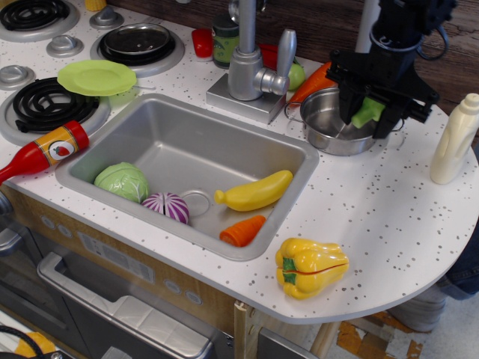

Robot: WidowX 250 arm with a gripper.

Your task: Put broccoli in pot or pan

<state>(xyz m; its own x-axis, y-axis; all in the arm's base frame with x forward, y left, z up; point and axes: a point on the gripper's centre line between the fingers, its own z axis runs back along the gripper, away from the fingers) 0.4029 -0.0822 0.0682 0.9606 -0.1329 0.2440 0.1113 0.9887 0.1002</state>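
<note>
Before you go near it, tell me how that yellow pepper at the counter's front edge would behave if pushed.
The yellow pepper looks like hard glossy plastic, so it probably slides on the smooth counter and feels light. Its lobed body lies on its side, so it may rock or roll unevenly. It sits near the rim, so an outward push could drop it.
</note>
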